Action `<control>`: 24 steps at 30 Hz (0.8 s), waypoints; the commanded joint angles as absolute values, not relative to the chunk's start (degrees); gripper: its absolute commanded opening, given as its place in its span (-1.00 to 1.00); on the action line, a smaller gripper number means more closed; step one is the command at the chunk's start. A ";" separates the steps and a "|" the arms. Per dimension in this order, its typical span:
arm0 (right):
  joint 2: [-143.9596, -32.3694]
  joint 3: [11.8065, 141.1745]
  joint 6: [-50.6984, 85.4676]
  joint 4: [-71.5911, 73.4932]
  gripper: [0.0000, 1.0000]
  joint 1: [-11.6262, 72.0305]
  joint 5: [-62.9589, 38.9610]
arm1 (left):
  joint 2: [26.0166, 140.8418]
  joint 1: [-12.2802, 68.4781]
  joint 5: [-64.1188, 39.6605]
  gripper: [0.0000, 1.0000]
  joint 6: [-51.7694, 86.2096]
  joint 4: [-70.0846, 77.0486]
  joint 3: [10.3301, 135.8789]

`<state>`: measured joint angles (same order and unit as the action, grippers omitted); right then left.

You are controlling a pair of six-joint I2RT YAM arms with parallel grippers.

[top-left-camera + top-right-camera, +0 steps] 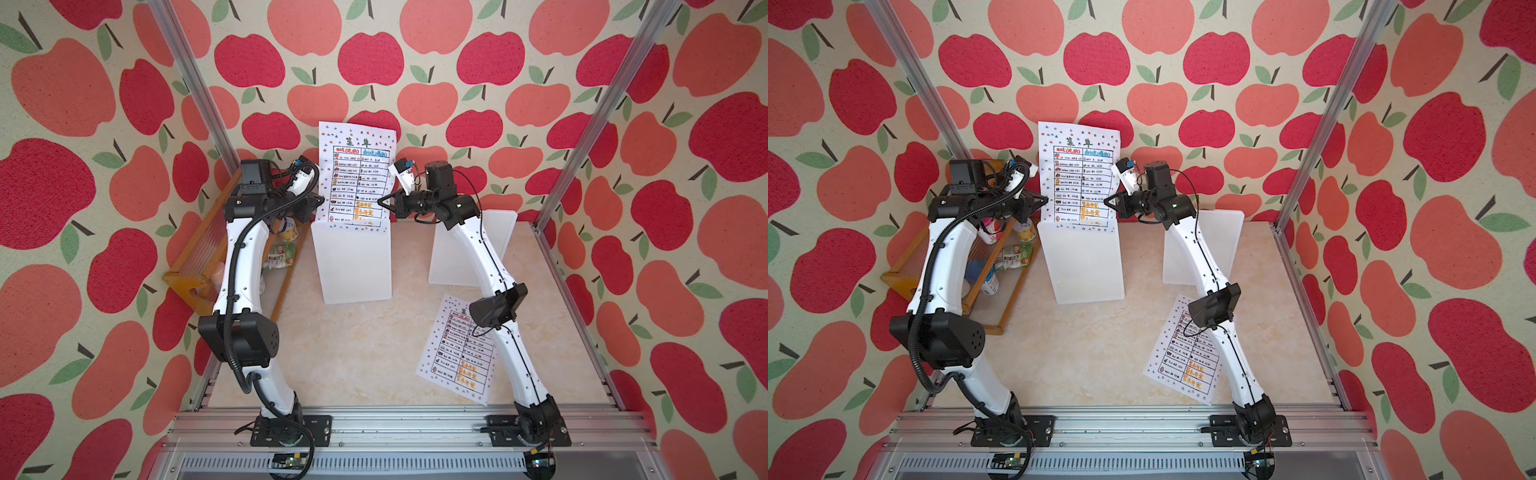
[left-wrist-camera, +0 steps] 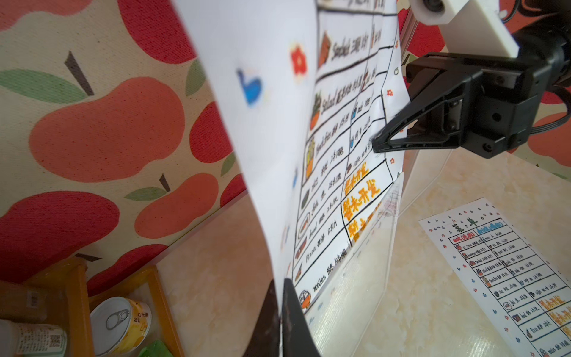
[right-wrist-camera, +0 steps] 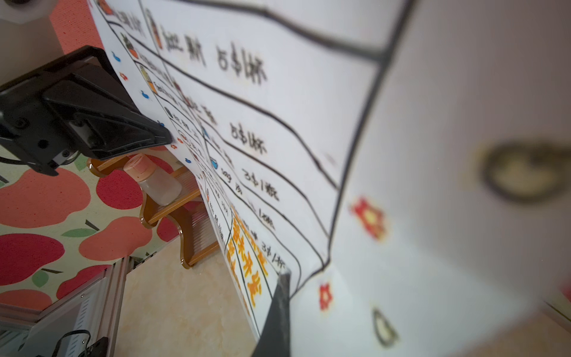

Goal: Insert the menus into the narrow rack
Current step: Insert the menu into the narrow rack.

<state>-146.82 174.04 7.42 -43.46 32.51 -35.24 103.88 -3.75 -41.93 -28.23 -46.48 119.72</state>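
Note:
One menu [image 1: 357, 166] stands upright at the back of the table. Its lower edge sits in the top of a white translucent rack [image 1: 353, 266], the narrow rack. My left gripper [image 1: 322, 201] is shut on the sheet's left edge, and the left wrist view shows paper between the closed fingers [image 2: 289, 309]. My right gripper [image 1: 380, 202] is shut on the sheet's right edge, and in the right wrist view the sheet hides one of its fingers. The sheet bows between the two grips. A second menu [image 1: 449, 357] lies flat on the table, partly under the right arm.
A second white rack [image 1: 469, 249] stands behind the right arm. A wooden shelf [image 1: 199, 257] with cans and bottles lies along the left wall. Aluminium posts [image 1: 582, 145] frame the back corners. A metal rail [image 1: 395, 428] runs along the front.

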 commanded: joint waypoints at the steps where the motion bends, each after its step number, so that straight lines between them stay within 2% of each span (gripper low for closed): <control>1: -143.45 174.11 3.88 -45.72 -1.00 31.72 -34.49 | 101.21 -4.22 -40.92 -0.85 -29.56 -45.57 117.86; 11: -142.65 173.72 -0.35 -47.59 -1.00 32.97 -35.77 | 100.07 -4.90 -40.78 -0.86 -29.73 -44.71 115.79; 18: -141.24 171.50 -5.17 -50.20 -1.00 33.80 -35.69 | 99.71 -7.18 -42.98 -0.71 -28.55 -42.71 115.23; 24: -141.15 171.48 -7.14 -51.92 -1.00 34.24 -36.29 | 100.11 -7.82 -45.26 -0.69 -28.12 -40.45 113.61</control>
<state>-143.72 172.24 -4.45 -48.12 33.87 -35.27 101.12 -7.73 -42.61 -28.36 -42.48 114.93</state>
